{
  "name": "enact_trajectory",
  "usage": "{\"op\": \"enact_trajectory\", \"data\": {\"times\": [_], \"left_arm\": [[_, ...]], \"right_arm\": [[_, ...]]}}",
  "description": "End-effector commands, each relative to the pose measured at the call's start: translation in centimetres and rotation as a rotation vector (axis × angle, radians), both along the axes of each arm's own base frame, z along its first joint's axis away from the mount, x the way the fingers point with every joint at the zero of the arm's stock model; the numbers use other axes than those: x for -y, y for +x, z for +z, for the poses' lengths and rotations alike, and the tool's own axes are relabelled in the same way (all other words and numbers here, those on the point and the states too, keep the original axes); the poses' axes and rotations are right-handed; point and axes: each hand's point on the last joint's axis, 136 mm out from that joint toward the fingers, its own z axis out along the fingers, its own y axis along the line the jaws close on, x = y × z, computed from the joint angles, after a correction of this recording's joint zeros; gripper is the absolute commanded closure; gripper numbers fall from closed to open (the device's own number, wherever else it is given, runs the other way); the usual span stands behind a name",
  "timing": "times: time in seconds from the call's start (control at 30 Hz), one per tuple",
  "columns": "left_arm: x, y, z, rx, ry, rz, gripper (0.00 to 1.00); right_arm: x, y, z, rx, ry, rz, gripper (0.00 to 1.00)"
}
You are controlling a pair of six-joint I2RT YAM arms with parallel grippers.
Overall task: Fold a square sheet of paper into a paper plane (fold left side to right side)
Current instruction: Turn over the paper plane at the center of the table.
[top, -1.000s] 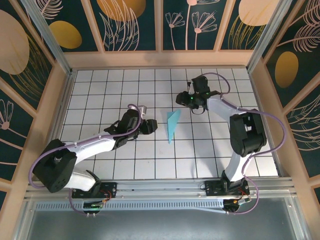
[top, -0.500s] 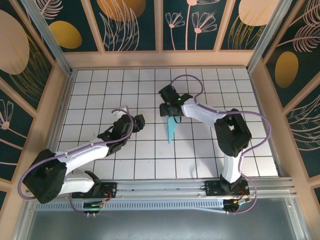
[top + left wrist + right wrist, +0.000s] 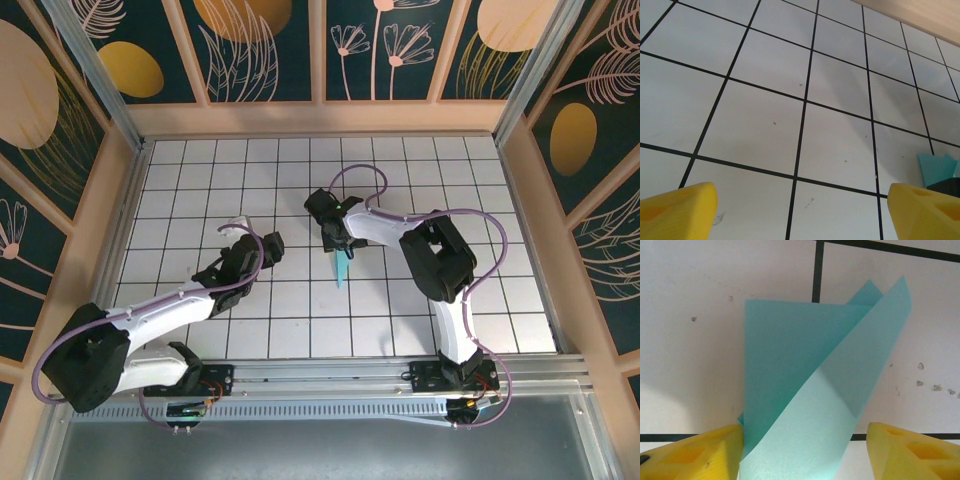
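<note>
The square sheet of paper lies folded into a slim turquoise paper plane [image 3: 343,268] near the middle of the white grid table [image 3: 200,180], its point toward the arms. My right gripper [image 3: 335,237] hangs over its wide far end. In the right wrist view the folded paper plane [image 3: 805,390] rises between the yellow fingers [image 3: 695,455], and the right gripper [image 3: 802,455] is open, its left finger at the paper's edge and a gap on the right. My left gripper [image 3: 270,245] stands open to the left of the paper, nothing between its fingers [image 3: 677,210]. A corner of the paper [image 3: 935,167] shows at its right.
Wooden walls [image 3: 115,200] fence the table on three sides. The right arm's forearm [image 3: 435,255] reaches to the middle from the right. The wooden back wall [image 3: 920,15] lies beyond the left gripper.
The right arm shifted slightly left and came down over the paper's wide end. The left gripper drew back left from the paper and opened wider.
</note>
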Motion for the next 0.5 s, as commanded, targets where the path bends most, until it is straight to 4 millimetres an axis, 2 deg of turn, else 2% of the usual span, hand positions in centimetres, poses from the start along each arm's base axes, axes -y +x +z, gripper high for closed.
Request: {"op": "enact_trajectory", "data": {"times": [0.0,0.23,0.47], "left_arm": [[-0.9,-0.1,0.1,0.006,0.012,0.033,0.12],[-0.8,0.0,0.2,0.006,0.015,0.032,0.12],[-0.8,0.1,0.2,-0.001,0.024,0.03,0.11]], "right_arm": [[0.6,0.2,1.6,0.04,-0.013,-0.038,0.38],[1.1,-0.5,2.2,0.038,0.001,-0.049,0.51],[1.4,-1.1,2.9,0.048,0.025,-0.058,0.53]]}}
